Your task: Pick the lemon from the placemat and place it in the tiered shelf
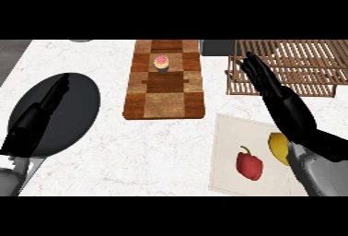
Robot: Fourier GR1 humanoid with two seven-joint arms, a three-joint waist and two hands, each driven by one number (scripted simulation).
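- I see the table (156, 147), a pale marbled top, carrying everything in the head view.
- On its left lies a large dark round plate (85, 99). My left hand (41, 113) rests over it with straight fingers, holding nothing.
- Up the middle runs a brown checked board (166, 99) with a small pink-topped cupcake (161, 63) near its far end.
- At the far right stands the tiered shelf (299, 69), made of wooden slats, where the fruit must end up.
- My right hand (262, 76) is stretched forward against the shelf's near left corner. Its fingers are straight and it carries nothing.
- Near me on the right is the pale placemat (228, 138).
- A red bell pepper (249, 165) lies on the mat, just left of the fruit I want.
- The lemon (277, 146) sits on the mat's right part, half hidden under my right forearm, so it is not yet picked.
- I judge the lemon light, fairly hard and smooth-skinned, and likely to roll if nudged.
- I would curl thumb and fingers round its widest middle from above, approaching from the right to stay off the pepper.
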